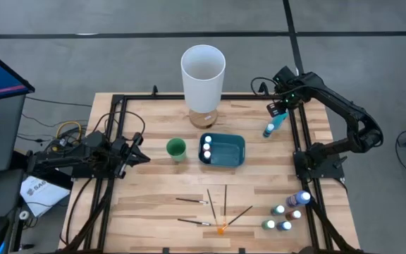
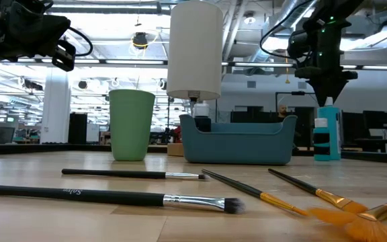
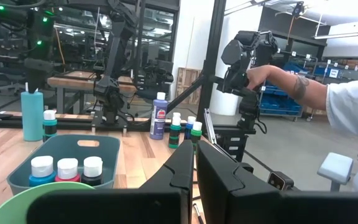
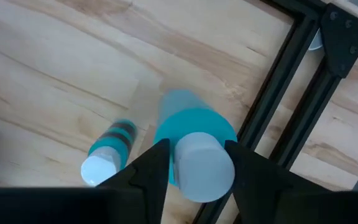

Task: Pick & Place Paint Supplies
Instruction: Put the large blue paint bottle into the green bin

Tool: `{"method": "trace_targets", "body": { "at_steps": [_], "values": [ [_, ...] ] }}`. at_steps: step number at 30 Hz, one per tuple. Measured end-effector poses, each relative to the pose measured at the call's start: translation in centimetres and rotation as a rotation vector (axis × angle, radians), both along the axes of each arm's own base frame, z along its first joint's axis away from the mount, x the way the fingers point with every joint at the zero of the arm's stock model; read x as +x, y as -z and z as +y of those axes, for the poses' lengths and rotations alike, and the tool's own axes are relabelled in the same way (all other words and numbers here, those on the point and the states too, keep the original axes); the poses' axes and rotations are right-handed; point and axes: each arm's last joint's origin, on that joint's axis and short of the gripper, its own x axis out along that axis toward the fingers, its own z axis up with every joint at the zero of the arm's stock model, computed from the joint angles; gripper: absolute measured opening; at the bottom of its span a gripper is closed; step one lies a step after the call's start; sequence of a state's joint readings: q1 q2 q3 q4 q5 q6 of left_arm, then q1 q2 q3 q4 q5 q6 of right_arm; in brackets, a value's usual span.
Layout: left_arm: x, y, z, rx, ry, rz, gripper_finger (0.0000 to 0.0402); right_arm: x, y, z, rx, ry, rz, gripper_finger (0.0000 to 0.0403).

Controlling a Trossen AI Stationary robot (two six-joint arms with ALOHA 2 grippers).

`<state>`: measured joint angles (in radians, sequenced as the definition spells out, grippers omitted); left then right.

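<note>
Hovering at the table's (image 1: 154,212) two o'clock, the right gripper (image 4: 194,163) has jaws parted around the cap of a tall turquoise bottle (image 1: 280,119). Left gripper (image 1: 138,156) waits at nine o'clock, jaws closed, beside the green cup (image 1: 176,148).

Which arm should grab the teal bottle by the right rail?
Right. Its end effector already straddles the teal bottle's cap, fingers open either side. The left end effector waits far off by the green cup.
</note>
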<state>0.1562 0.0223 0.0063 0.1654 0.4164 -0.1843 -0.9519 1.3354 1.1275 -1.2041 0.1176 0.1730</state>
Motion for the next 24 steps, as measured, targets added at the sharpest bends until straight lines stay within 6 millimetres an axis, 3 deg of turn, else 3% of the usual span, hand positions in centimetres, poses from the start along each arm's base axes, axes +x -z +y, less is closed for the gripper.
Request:
{"method": "trace_targets", "body": {
  "at_steps": [4,14,24],
  "values": [
    [0.0,0.0,0.0,0.000,0.000,0.000,0.0008,0.1,0.0,-0.1,-0.014,0.000,-0.003,0.0110],
    [0.0,0.0,0.0,0.000,0.000,0.000,0.0008,-0.1,-0.5,0.1,-0.024,0.003,0.004,0.0110],
    [0.0,0.0,0.0,0.000,0.000,0.000,0.0008,-0.2,-6.7,1.4,-0.141,-0.001,-0.091,0.0110]
  ]
}}
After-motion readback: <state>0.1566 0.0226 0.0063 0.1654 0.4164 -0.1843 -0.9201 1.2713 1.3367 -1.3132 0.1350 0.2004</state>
